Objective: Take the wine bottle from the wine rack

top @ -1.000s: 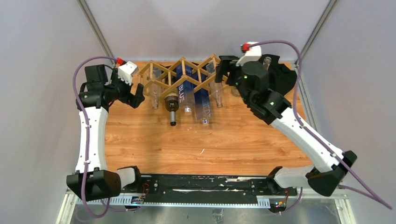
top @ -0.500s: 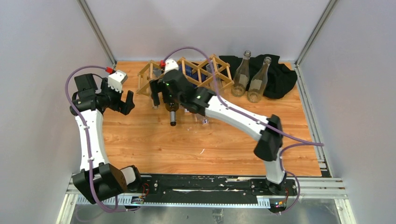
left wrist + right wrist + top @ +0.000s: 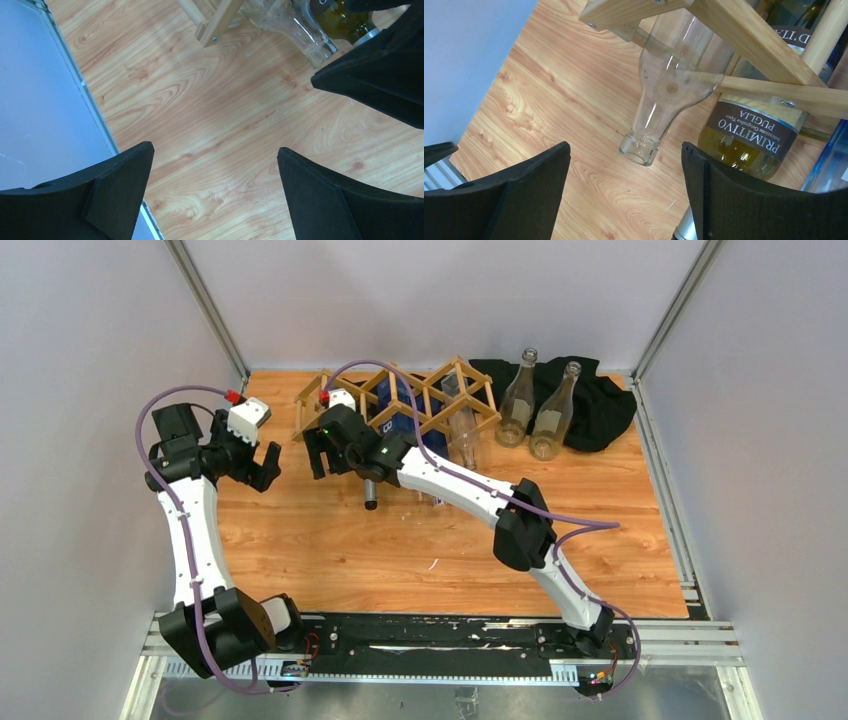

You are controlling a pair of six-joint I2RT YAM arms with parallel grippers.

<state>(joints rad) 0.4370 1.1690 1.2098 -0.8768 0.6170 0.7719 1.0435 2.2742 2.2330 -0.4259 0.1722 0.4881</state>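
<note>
Wine bottle (image 3: pixel 370 492) lies in the wine rack (image 3: pixel 432 395) at the worktop's far edge, neck pointing to the near edge; neither gripper holds anything.
The right wrist view shows its PRIMITIVO PUGLIA label (image 3: pixel 749 131) and a clear bottle (image 3: pixel 666 95) beside it, with the right gripper (image 3: pixel 624 195) spread wide over them. The top view shows the left gripper (image 3: pixel 264 462), equally wide, near the left edge, and bare worktop (image 3: pixel 400 560) nearer.

The rack (image 3: pixel 458 364) stands at the table's (image 3: pixel 400 550) far edge. The wine bottle (image 3: pixel 370 478) lies in its left part, neck pointing near. To the right, two upright bottles (image 3: pixel 518 400) stand before a cloth (image 3: pixel 600 405). The right gripper (image 3: pixel 322 458) is near the rack's left end, with the left gripper (image 3: pixel 265 465) further left.
</note>
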